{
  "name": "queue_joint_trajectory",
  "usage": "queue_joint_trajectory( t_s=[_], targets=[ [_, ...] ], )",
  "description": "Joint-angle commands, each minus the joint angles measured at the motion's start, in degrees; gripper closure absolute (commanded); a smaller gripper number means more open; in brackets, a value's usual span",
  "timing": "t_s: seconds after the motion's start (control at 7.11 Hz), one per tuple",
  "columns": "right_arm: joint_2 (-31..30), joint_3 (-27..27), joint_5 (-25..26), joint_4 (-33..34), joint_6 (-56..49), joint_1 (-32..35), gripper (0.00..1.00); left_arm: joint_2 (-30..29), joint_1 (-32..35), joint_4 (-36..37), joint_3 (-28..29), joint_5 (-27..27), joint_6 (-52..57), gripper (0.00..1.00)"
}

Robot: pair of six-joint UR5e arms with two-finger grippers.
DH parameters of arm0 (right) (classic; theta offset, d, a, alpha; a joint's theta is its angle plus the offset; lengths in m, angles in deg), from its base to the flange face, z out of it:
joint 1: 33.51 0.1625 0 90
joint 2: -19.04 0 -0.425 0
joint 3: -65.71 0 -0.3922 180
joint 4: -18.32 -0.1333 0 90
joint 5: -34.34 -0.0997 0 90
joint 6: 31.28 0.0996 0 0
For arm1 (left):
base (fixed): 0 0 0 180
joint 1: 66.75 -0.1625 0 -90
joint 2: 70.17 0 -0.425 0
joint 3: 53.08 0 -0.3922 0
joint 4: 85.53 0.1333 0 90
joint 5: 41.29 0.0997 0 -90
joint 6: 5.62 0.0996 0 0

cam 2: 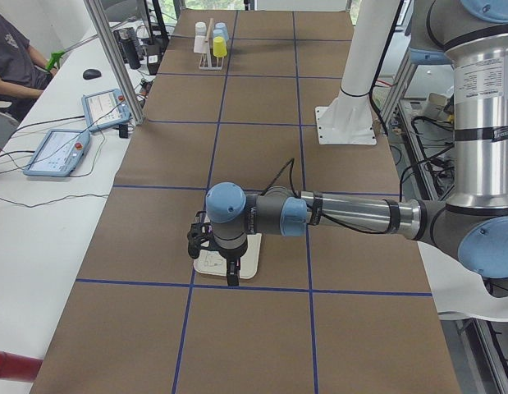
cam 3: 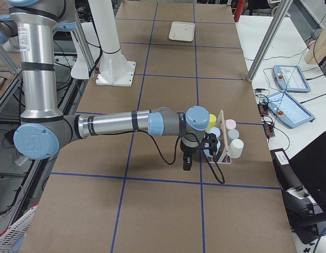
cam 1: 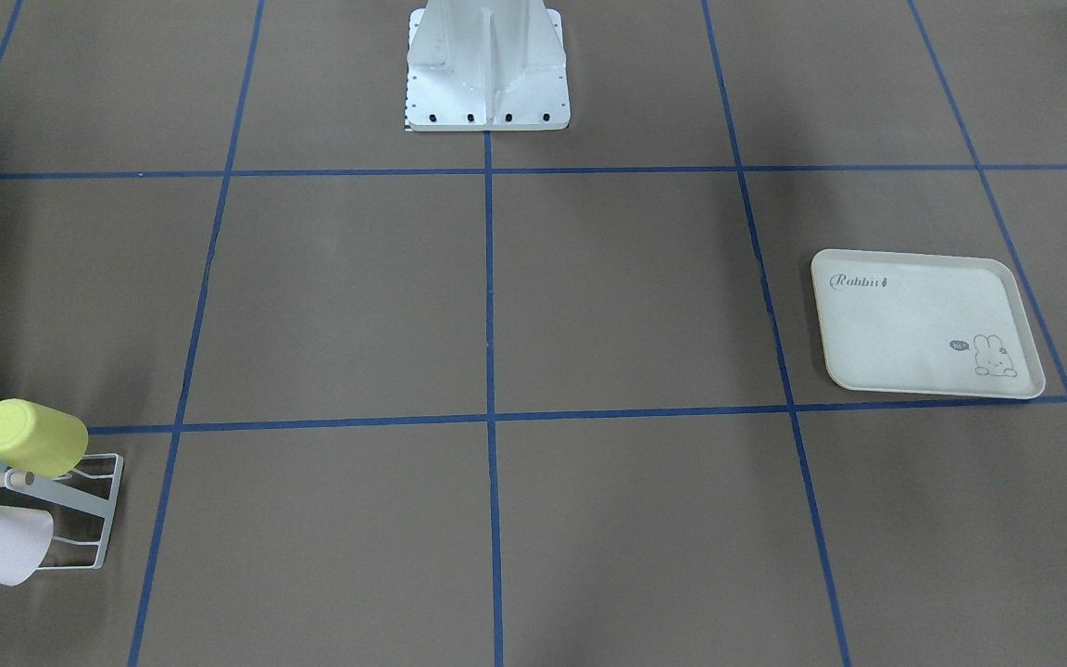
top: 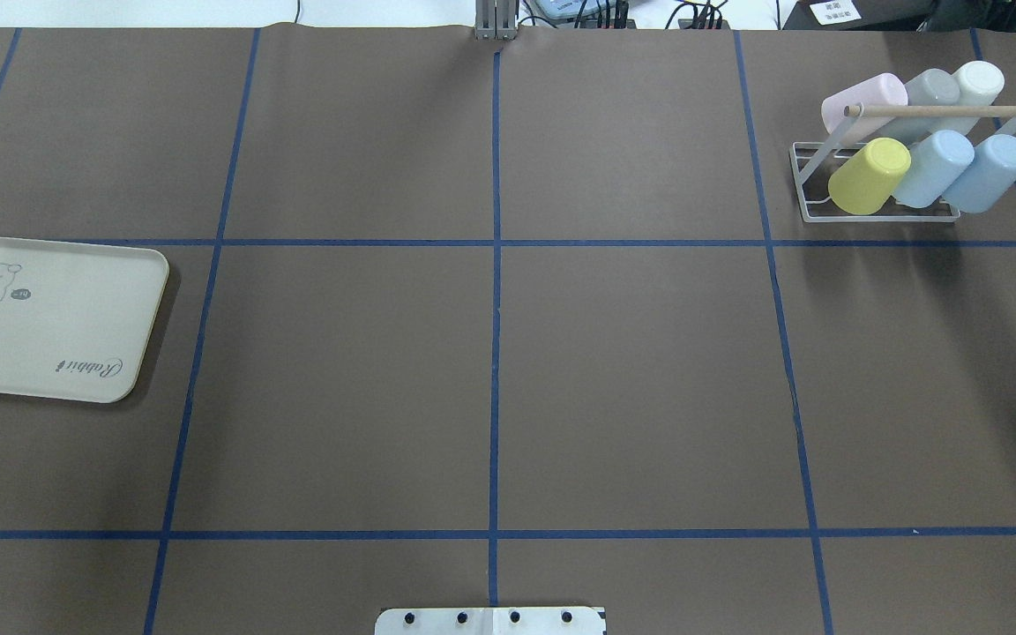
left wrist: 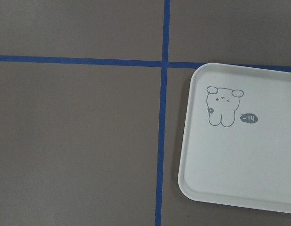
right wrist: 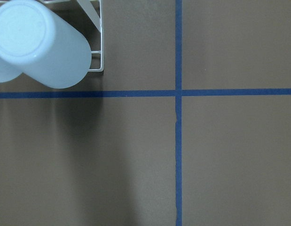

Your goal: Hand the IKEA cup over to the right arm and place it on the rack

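Several IKEA cups, among them yellow (top: 870, 176), pink (top: 865, 97) and pale blue (top: 989, 172), sit tilted on the white wire rack (top: 878, 218) with its wooden dowel (top: 940, 110) at the table's far right corner. The right wrist view shows a pale blue cup (right wrist: 46, 42) on the rack's corner (right wrist: 100, 42). My right gripper (cam 3: 187, 164) hangs beside the rack, seen mainly from the right side. My left gripper (cam 2: 231, 279) hovers over the cream rabbit tray (cam 2: 249, 267), seen only from the left side. I cannot tell whether either is open or shut.
The cream rabbit tray (top: 49, 326) lies bare at the table's left edge. The robot's white base pedestal (cam 1: 487, 74) stands at the near middle. A person (cam 2: 11, 49) sits by a side bench with teach pendants (cam 2: 57, 152). Blue tape lines grid the brown tabletop.
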State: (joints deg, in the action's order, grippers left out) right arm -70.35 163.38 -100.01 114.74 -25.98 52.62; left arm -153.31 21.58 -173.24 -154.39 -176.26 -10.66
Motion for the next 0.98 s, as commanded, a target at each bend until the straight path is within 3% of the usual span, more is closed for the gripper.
queue_joint_trajectory(
  t_s=[0.0, 0.84],
  targets=[
    [0.1, 0.0, 0.0, -0.1, 0.0, 0.0, 0.01, 0.1, 0.0, -0.1, 0.0, -0.3, 0.0, 0.0],
    [0.3, 0.7, 0.1, -0.2, 0.0, 0.0, 0.01, 1.3, 0.1, -0.1, -1.1, -1.7, 0.1, 0.0]
  ],
)
